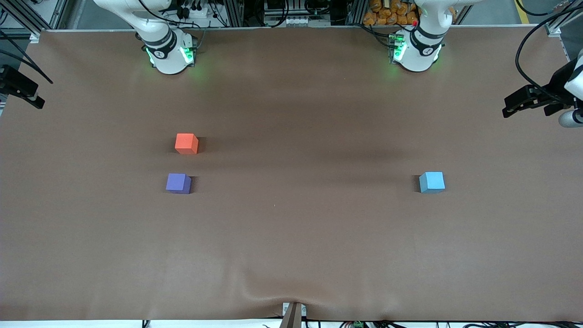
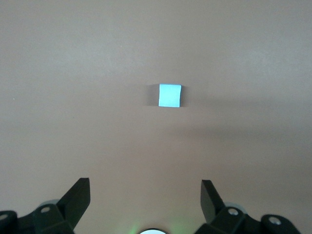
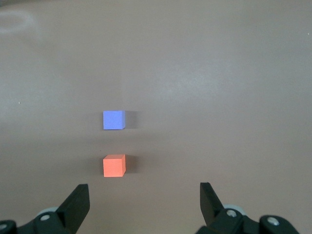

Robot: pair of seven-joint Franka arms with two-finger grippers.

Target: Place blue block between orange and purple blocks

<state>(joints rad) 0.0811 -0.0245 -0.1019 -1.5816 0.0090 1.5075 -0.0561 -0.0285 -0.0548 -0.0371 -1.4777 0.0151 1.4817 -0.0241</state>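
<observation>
The blue block (image 1: 432, 182) sits alone on the brown table (image 1: 291, 246) toward the left arm's end, well apart from the other two. The orange block (image 1: 186, 143) and the purple block (image 1: 178, 183) sit near each other toward the right arm's end — orange farther from the front camera, with a small gap between them. The left gripper (image 2: 145, 200) hangs over the table with its jaws wide open. The right gripper (image 3: 144, 201) hangs open too — holding nothing.

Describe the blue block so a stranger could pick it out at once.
On the brown table, look toward the left arm's end, where one cube sits alone. That is the blue block: light sky-blue, far apart from the orange block and the darker purple block, which sit together.
</observation>
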